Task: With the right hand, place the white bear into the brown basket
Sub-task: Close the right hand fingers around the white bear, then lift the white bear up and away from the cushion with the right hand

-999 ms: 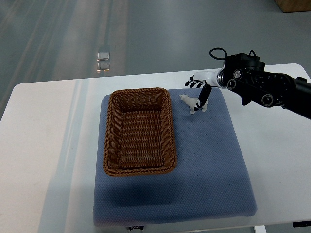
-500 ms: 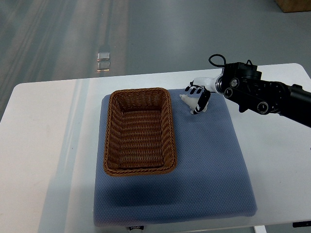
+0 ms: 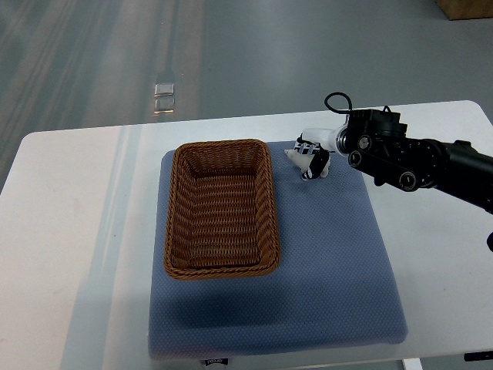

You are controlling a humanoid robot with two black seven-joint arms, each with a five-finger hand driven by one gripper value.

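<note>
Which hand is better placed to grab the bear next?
Right. The right hand is already on the white bear, which sits on the blue mat just right of the brown basket. No left arm shows in the view.

Free room and obstacles on the blue mat [image 3: 339,254]: the brown basket [image 3: 221,208] occupies the mat's left half, its woven walls raised on all four sides and its interior open from above with nothing inside. The right hand [image 3: 314,154] and its dark arm enter from the right edge and sit at the white bear [image 3: 302,160] near the mat's far edge, just right of the basket's far right corner, with a narrow strip of bare mat between them. The mat right of the basket and nearer the camera is unoccupied, as is the surrounding white table [image 3: 69,231].
</note>
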